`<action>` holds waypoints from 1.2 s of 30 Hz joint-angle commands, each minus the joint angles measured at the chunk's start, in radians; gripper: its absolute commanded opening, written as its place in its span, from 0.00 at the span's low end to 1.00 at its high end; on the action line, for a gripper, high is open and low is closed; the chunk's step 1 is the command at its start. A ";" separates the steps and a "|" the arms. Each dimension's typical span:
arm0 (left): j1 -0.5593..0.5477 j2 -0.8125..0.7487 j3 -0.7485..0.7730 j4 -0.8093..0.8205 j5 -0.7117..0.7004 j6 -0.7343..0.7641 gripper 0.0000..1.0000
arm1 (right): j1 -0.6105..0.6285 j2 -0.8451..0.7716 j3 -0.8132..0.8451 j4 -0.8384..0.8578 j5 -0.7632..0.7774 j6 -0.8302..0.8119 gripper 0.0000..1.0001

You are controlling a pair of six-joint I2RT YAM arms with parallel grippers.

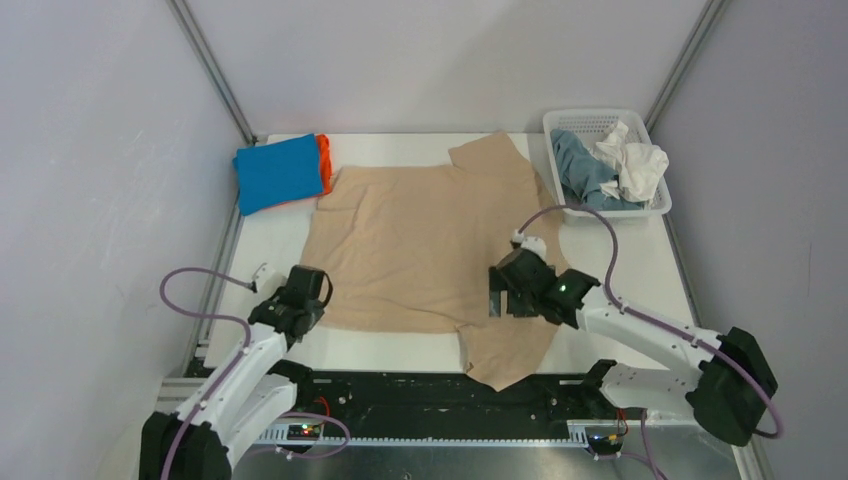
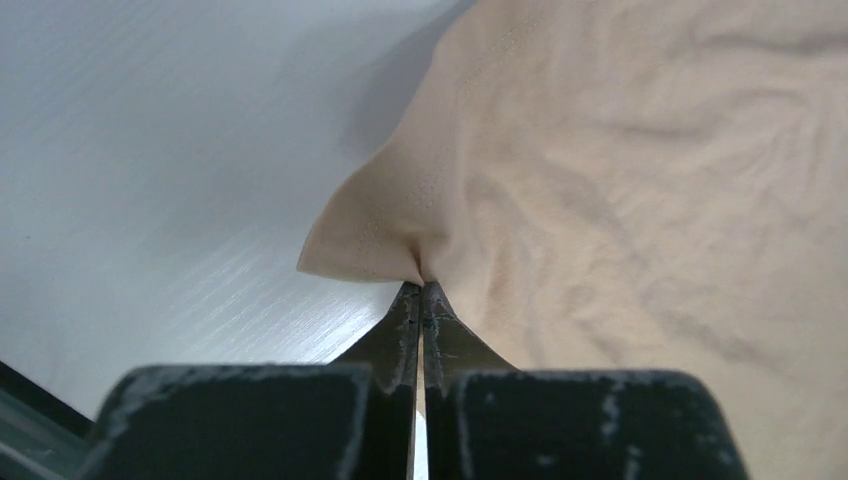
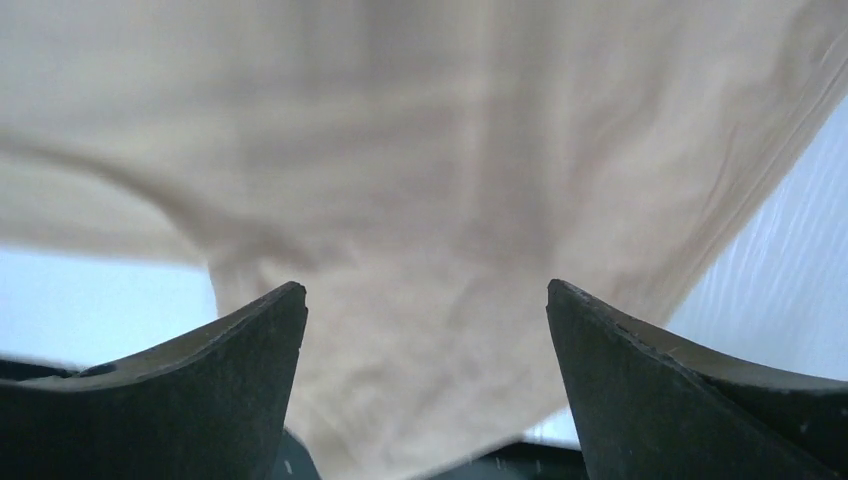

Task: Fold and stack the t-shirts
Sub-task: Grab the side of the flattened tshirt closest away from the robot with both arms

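beige t-shirt [image 1: 420,240] corner pinched in left fingers [image 2: 410,315], right fingers [image 3: 250,370] wide apart; basket [image 1: 590,116] holds white tee [image 1: 635,165] and grey-blue tee [image 1: 583,172].

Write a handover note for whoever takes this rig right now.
Left gripper: shut on the beige tee at its near-left corner.
Right gripper: open, above that tee by its near sleeve.
Done: blue tee folded on the orange tee, far left.
White tee and grey tee sit in the basket.
To do: fold beige, then those two, and stack.
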 commanded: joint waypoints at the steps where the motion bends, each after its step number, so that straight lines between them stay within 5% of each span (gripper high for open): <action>1: 0.007 -0.079 -0.026 0.009 -0.019 0.021 0.00 | 0.212 -0.046 -0.019 -0.342 0.065 0.194 0.91; 5: 0.007 -0.146 -0.039 0.008 -0.018 0.034 0.00 | 0.559 -0.055 -0.037 -0.385 -0.025 0.301 0.82; 9: 0.007 -0.166 -0.033 0.008 -0.013 0.045 0.00 | 0.712 -0.028 -0.050 -0.249 -0.082 0.317 0.79; 17: 0.007 -0.150 -0.031 0.009 -0.010 0.040 0.00 | 0.679 0.187 -0.060 -0.064 -0.061 0.223 0.72; 19: 0.006 -0.150 -0.033 0.009 -0.015 0.038 0.00 | 0.663 0.208 -0.061 -0.067 -0.022 0.217 0.61; 22: 0.007 -0.159 -0.037 0.007 -0.011 0.035 0.00 | 0.668 0.190 -0.060 -0.107 0.004 0.219 0.23; 26: 0.007 -0.199 -0.044 0.002 0.018 0.012 0.00 | 0.682 0.096 -0.061 -0.207 0.025 0.251 0.00; 36: 0.006 -0.386 -0.047 -0.267 0.046 -0.100 0.00 | 0.735 -0.142 -0.053 -0.398 -0.253 0.257 0.00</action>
